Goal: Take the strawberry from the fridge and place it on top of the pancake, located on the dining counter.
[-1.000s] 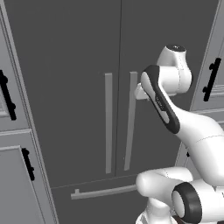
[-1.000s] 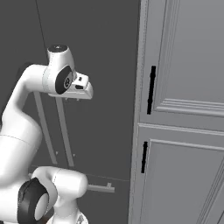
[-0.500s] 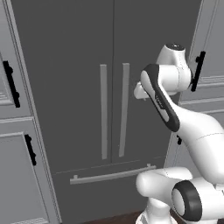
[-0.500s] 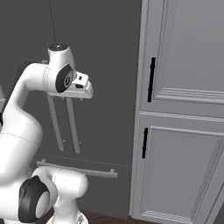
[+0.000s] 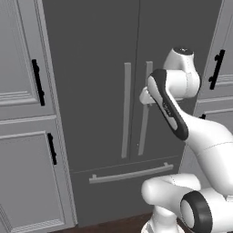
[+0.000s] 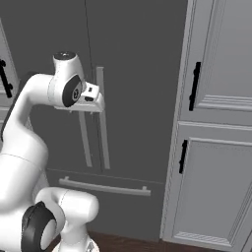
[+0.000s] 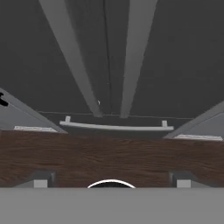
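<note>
Backing off from the closed fridge point(image 5: 113, 91), whose frame has narrowed in view over the past second, the robot's gripper point(image 6: 93, 101) has spread its jaws empty near the door handles point(image 5: 135, 109); the strawberry presumably stays shut inside.

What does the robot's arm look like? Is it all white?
Mostly white. The arm is made of smooth, rounded white tubes, like fat sausages joined together. A dark curved band runs along one part, and dark rings sit at the joints, one at a round elbow near the bottom and one at the knuckle near its hand. The gripper is a small pale grey block. No cables or writing show.
</note>
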